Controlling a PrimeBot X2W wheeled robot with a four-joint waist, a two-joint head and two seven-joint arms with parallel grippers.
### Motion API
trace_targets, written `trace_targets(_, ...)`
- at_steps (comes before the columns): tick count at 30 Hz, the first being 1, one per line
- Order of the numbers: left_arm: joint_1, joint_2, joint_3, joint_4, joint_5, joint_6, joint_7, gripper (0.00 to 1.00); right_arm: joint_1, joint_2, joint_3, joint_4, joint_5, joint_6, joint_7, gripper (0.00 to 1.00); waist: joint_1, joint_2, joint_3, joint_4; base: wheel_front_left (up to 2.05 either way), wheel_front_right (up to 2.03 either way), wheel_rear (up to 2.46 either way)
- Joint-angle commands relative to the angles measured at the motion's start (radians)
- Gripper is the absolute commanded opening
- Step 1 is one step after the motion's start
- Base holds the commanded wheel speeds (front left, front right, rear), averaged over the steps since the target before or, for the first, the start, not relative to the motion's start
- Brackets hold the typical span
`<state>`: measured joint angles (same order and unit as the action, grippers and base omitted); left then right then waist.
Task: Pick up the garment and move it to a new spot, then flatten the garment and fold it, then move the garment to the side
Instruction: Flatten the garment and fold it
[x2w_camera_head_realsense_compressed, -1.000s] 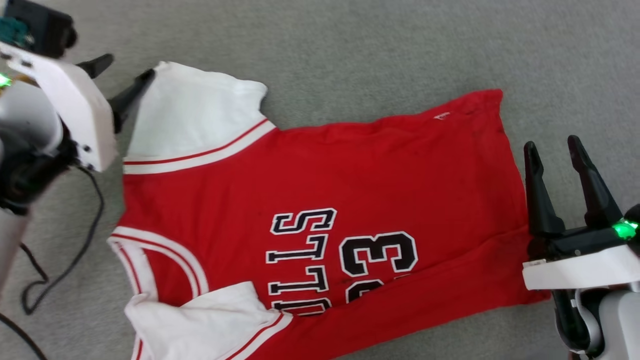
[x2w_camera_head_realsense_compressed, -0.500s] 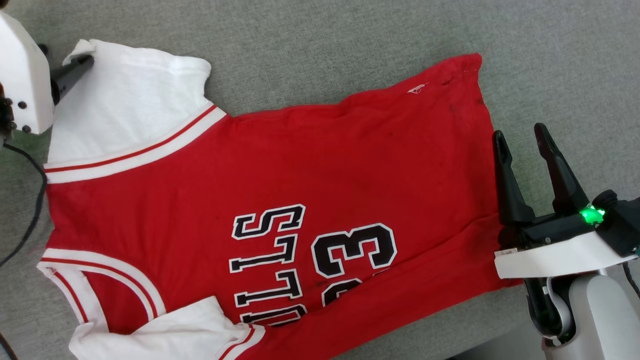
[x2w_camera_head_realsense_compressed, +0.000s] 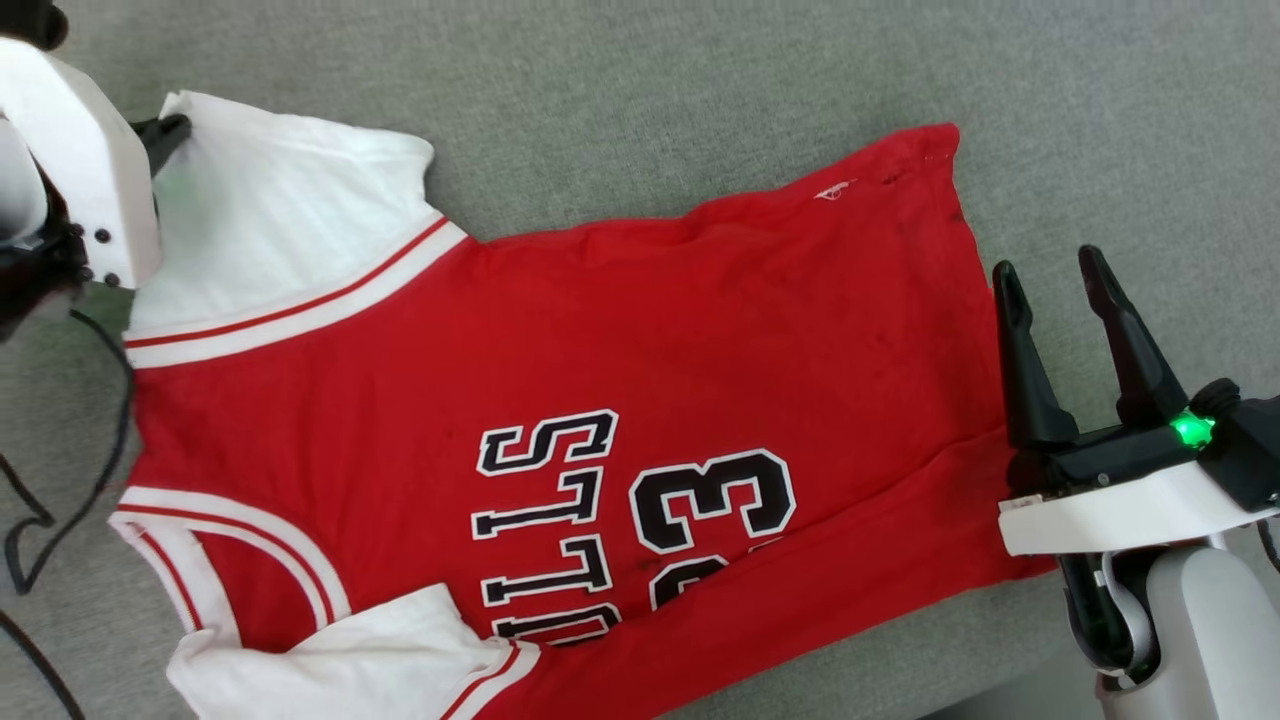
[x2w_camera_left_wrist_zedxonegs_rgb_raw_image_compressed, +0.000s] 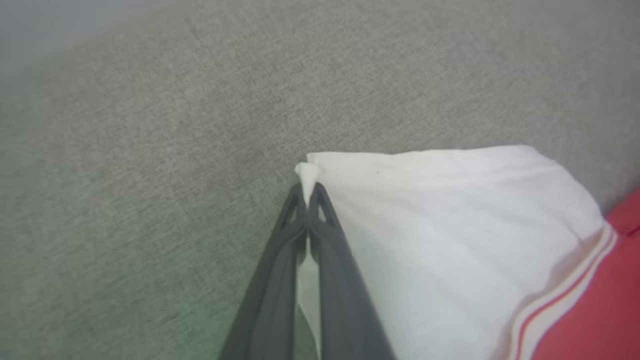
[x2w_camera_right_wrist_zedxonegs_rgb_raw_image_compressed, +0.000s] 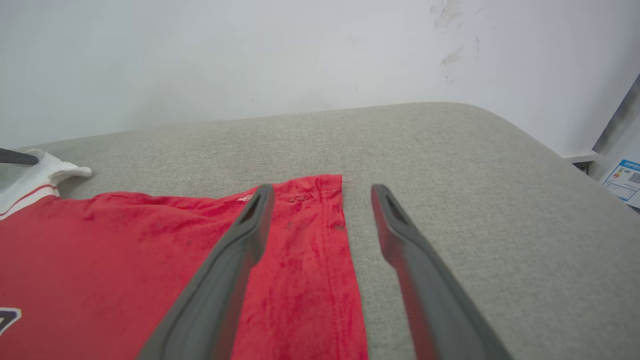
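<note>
Closed since a second ago, the left gripper (x2w_camera_left_wrist_zedxonegs_rgb_raw_image_compressed: 307, 192) is pinching the far corner of the white sleeve (x2w_camera_left_wrist_zedxonegs_rgb_raw_image_compressed: 450, 225) of the garment (x2w_camera_head_realsense_compressed: 640, 330) (a tuft is poking past the tips). The garment is lying spread on the grey table top; the right gripper (x2w_camera_head_realsense_compressed: 1047, 262) is hovering, fingers spread, at its hem.

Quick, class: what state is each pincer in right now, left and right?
Left pincer: closed, pinching the garment by its white sleeve corner.
Right pincer: open, holding nothing.
</note>
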<state>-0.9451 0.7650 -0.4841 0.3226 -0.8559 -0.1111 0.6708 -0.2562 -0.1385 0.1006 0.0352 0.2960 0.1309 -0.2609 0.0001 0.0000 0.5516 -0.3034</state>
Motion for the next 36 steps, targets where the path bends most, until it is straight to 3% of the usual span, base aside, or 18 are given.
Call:
trace_targets(1,0.015,-0.009,0.01,0.001,-0.008,-0.002,-0.029,0.0,-0.007,-0.011,-0.004,0.005,-0.008,0.0,-0.005,1.0,-0.0001,0.0,-0.029,0.017,0.0,0.0,0.0)
trace_targets(9,0.091,-0.035,-0.006,-0.054,-0.012,-0.013,-0.173,0.0,0.028,-0.118,0.003,0.007,0.005,0.0,0.103,1.0,-0.0001,0.0,-0.143,0.094,0.0,0.0,0.0)
trace_targets(18,0.209,-0.016,-0.06,-0.237,0.001,-0.016,-0.269,0.0,-0.009,-0.309,0.018,-0.005,0.06,-0.001,0.47,1.0,-0.0001,0.0,-0.206,0.172,0.0,0.0,0.0)
trace_targets(24,0.291,0.01,-0.054,-0.393,0.021,0.015,-0.318,0.0,-0.104,-0.413,0.046,-0.006,0.142,-0.001,0.737,1.0,-0.0001,0.0,-0.187,0.22,0.0,0.0,0.0)
trace_targets(30,0.361,0.015,-0.052,-0.519,0.039,0.045,-0.374,0.0,-0.227,-0.458,0.046,0.065,0.191,-0.001,0.94,1.0,-0.0001,0.0,-0.137,0.281,0.0,0.0,0.0)
trace_targets(36,0.407,-0.002,-0.062,-0.6,0.063,0.079,-0.412,0.0,-0.322,-0.477,0.052,0.164,0.153,-0.001,1.028,1.0,-0.0001,0.0,-0.088,0.344,0.0,0.0,0.0)
